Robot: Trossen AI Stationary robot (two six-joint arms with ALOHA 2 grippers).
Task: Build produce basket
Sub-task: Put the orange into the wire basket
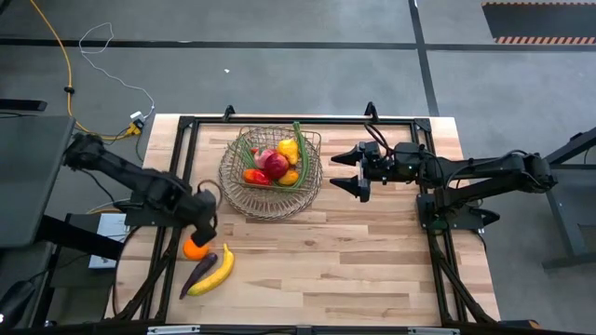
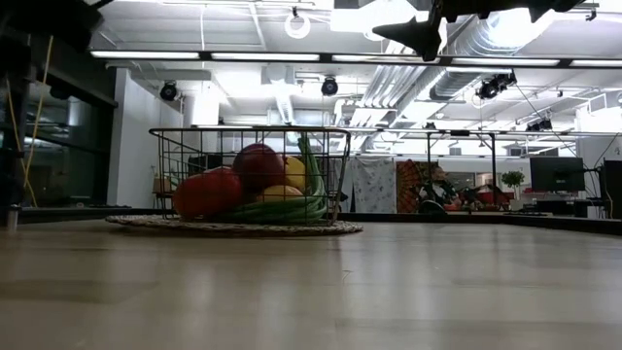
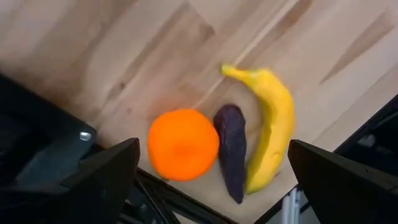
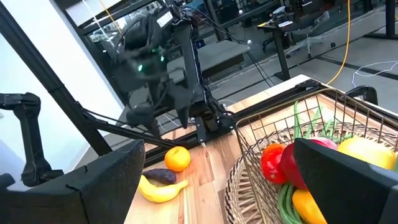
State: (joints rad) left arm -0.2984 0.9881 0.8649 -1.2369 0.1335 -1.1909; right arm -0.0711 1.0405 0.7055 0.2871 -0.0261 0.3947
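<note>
The wire basket (image 1: pixel 270 174) stands at the table's far middle. It holds a red apple (image 1: pixel 276 165), a yellow lemon (image 1: pixel 288 149), green beans (image 1: pixel 298 144) and other red and orange produce. An orange (image 3: pixel 183 144), a purple eggplant (image 3: pixel 232 149) and a yellow banana (image 3: pixel 268 124) lie side by side on the wood near the table's near-left corner. My left gripper (image 1: pixel 205 226) hangs open above the orange, pointing down, clear of it. My right gripper (image 1: pixel 341 171) waits open and level, just right of the basket, with nothing between its fingers.
A black frame rail (image 1: pixel 180 177) runs along the table's left edge, right beside the orange. Another rail (image 1: pixel 438 251) runs along the right side. Bare wood (image 1: pixel 335 261) stretches from the basket to the table's near edge. Cables (image 1: pixel 102 56) lie on the floor beyond the far-left corner.
</note>
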